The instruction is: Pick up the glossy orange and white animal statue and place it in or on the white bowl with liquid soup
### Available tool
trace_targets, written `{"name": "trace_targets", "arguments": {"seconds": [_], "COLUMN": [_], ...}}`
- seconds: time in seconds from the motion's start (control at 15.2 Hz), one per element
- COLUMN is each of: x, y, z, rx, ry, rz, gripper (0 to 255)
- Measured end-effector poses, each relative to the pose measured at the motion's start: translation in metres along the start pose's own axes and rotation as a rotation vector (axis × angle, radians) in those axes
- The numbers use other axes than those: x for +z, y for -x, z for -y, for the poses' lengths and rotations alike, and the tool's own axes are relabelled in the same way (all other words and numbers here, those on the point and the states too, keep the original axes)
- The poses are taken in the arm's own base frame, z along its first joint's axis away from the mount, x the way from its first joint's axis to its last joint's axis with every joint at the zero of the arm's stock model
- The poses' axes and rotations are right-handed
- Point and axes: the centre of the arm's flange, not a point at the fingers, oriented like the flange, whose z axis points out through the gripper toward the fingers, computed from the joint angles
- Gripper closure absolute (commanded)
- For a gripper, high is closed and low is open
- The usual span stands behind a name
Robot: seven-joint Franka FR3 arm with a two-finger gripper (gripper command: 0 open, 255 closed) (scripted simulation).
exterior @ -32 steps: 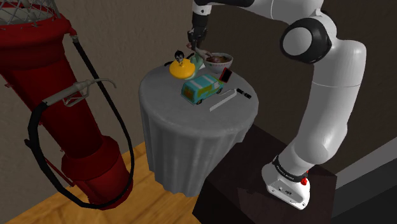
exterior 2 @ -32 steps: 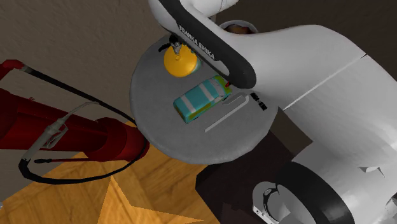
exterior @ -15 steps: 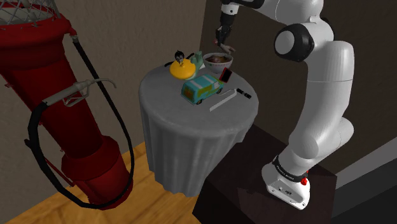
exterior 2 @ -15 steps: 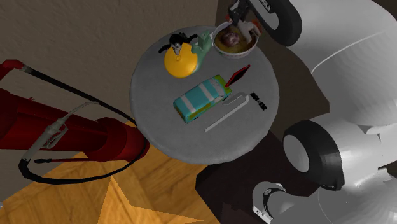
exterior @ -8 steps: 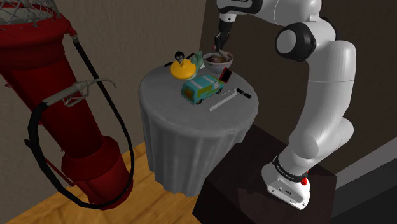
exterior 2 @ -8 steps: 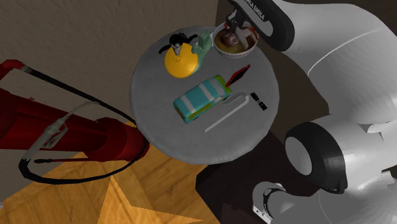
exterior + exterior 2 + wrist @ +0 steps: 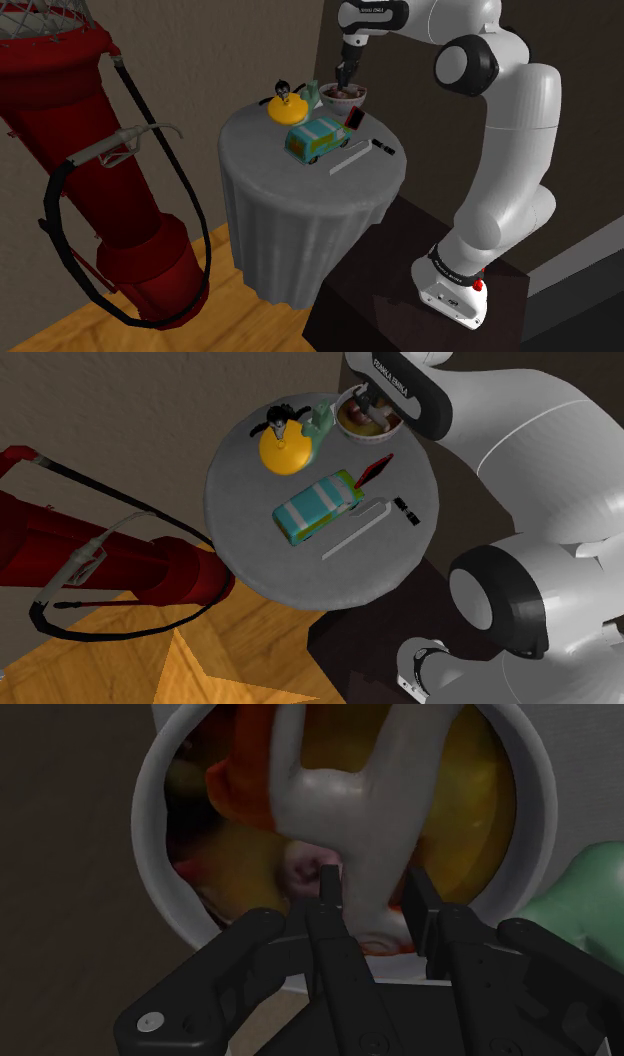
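Observation:
The white bowl (image 7: 358, 97) of soup stands at the far edge of the round grey-clothed table (image 7: 260, 150). In the wrist view the bowl's rim (image 7: 150, 814) rings yellow-brown soup, and the glossy white and orange animal statue (image 7: 350, 794) lies in it. My gripper (image 7: 374, 894) is open around the statue's white lower part. From the shoulder view the gripper (image 7: 343, 84) points straight down into the bowl. In the second exterior view the hand (image 7: 368, 407) covers much of the bowl (image 7: 345, 427), with a bit of the statue (image 7: 377, 416) showing inside the rim.
On the table are a yellow round toy (image 7: 284, 104), a pale green figure (image 7: 585, 889) beside the bowl, a teal van (image 7: 316, 138), a red flat item (image 7: 355, 120), a white bar (image 7: 350, 158) and a small black piece (image 7: 384, 148). A red fuel pump (image 7: 90, 150) stands at the shoulder view's left.
The gripper carried the statue from beside the yellow toy to above the bowl, then lowered it into the bowl's mouth. The table's other things stayed put.

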Motion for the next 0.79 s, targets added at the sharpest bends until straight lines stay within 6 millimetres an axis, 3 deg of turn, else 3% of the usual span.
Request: {"name": "trace_targets", "arguments": {"seconds": [0.33, 0.4, 0.79], "x": [0.0003, 0.0003, 0.0010], "y": [0.0004, 0.0004, 0.0005], "z": [-0.0002, -0.0002, -0.0001], "rx": [0.000, 0.000, 0.000], "ry": [0.001, 0.001, 0.000], "rz": [-0.002, -0.002, 0.000], "gripper": [255, 0, 0]}}
